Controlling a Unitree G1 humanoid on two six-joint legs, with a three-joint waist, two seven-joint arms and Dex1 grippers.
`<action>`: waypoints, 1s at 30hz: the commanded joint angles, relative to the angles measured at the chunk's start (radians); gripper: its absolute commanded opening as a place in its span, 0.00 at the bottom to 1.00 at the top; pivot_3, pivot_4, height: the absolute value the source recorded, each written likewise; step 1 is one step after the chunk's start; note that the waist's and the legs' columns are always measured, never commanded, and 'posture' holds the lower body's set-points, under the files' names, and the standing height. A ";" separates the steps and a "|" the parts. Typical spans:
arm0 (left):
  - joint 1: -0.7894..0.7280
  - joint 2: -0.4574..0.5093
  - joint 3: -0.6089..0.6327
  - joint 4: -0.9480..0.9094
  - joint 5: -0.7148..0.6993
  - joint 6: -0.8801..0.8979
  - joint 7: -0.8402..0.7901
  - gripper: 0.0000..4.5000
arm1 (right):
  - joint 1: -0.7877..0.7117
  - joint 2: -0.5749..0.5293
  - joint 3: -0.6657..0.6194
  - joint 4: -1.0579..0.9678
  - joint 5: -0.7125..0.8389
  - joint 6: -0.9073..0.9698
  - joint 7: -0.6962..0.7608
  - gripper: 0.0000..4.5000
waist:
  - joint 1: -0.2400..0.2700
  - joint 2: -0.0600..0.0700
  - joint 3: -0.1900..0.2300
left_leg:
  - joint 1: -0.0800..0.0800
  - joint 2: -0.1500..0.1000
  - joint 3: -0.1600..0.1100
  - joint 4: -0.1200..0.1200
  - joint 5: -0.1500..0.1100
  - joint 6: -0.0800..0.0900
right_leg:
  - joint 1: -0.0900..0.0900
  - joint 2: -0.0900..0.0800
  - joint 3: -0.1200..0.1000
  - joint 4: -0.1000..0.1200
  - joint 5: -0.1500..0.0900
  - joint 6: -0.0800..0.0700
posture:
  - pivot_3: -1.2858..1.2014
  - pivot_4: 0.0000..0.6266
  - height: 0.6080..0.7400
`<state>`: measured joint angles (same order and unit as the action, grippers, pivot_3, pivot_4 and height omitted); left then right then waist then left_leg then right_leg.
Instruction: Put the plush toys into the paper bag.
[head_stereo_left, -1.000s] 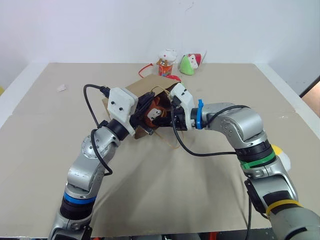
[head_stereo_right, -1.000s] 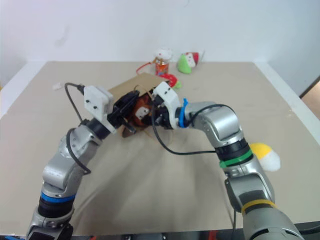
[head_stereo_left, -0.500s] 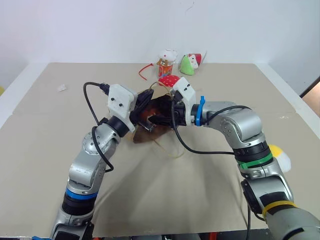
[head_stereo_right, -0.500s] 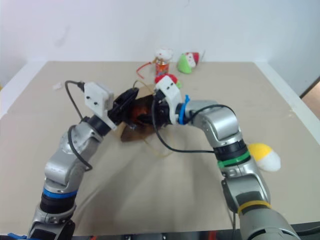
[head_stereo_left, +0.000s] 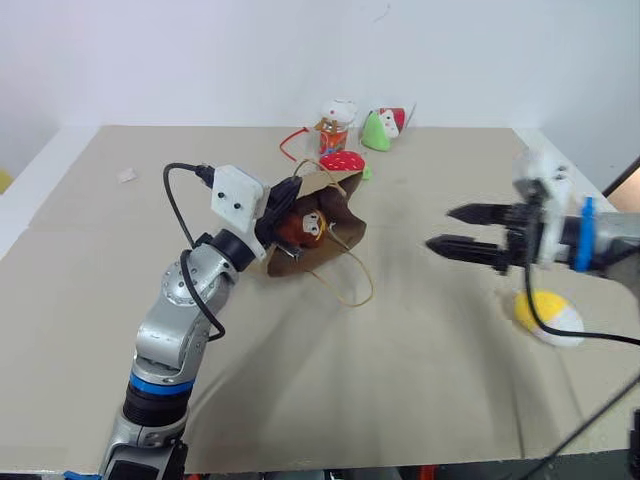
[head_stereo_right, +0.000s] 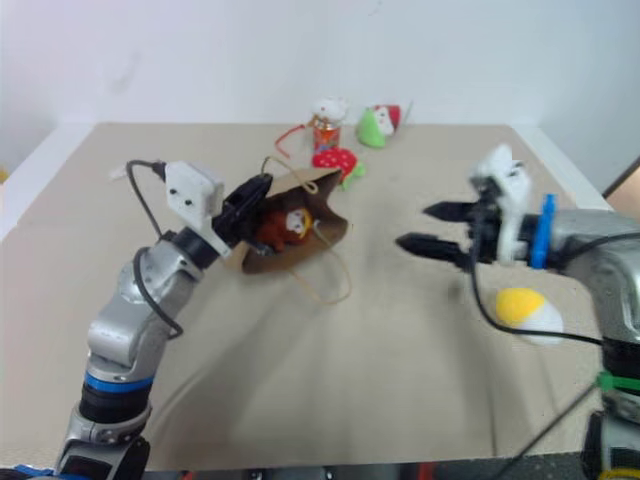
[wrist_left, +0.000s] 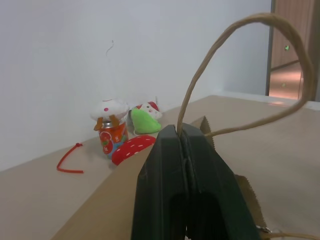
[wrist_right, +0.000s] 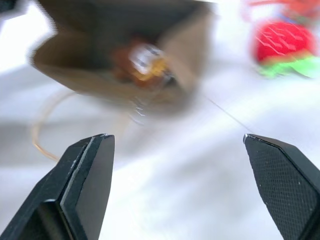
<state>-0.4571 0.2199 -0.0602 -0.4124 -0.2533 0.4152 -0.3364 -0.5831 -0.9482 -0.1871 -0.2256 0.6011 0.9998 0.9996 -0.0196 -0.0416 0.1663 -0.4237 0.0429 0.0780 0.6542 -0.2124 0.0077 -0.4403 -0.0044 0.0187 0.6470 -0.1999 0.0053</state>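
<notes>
Pinching paper bag rim (monkey inside), left gripper clamped, right gripper spread wide, empty.

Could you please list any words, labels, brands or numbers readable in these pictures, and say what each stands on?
No text can be read.
Orange can with the white plush top: printed pattern, too small and blurred to read.
Paper bag: plain, no print visible.
Strawberry plush: white dots, no lettering.
Yellow-and-white plush toy: no marking visible.
</notes>
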 joint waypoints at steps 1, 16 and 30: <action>0.019 -0.006 -0.012 -0.063 -0.007 0.000 0.002 0.00 | 0.248 -0.084 -0.220 0.052 -0.113 -0.067 -0.064 0.99 | 0.002 0.000 0.000 | 0.000 0.000 0.000 0.000 0.000 0.000 | 0.000 0.000 0.000 0.000 0.000 0.000 | 0.52 0.24 1.00; 0.031 -0.016 -0.027 -0.074 -0.004 0.002 0.007 0.00 | 0.595 -0.003 -0.325 0.285 -0.248 -0.286 -0.159 0.90 | -0.002 0.003 -0.001 | 0.004 -0.005 -0.001 0.001 0.002 0.001 | 0.003 0.002 0.004 0.000 0.000 -0.002 | 0.52 0.24 1.00; -0.013 -0.014 -0.012 -0.040 0.002 -0.021 0.000 0.00 | 0.415 0.034 -0.232 0.016 -0.050 -0.177 -0.130 0.20 | -0.012 0.003 0.000 | 0.006 -0.010 -0.001 0.001 0.004 0.003 | 0.003 0.001 0.012 0.000 0.001 0.001 | 0.52 0.24 1.00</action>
<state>-0.4410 0.2094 -0.0791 -0.4350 -0.2517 0.4211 -0.3343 -0.1011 -0.9030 -0.4252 -0.0628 0.4498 0.7723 0.8475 -0.0318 -0.0387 0.1658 -0.4180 0.0326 0.0770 0.6552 -0.2082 0.0107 -0.4378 -0.0027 0.0311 0.6475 -0.1979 0.0060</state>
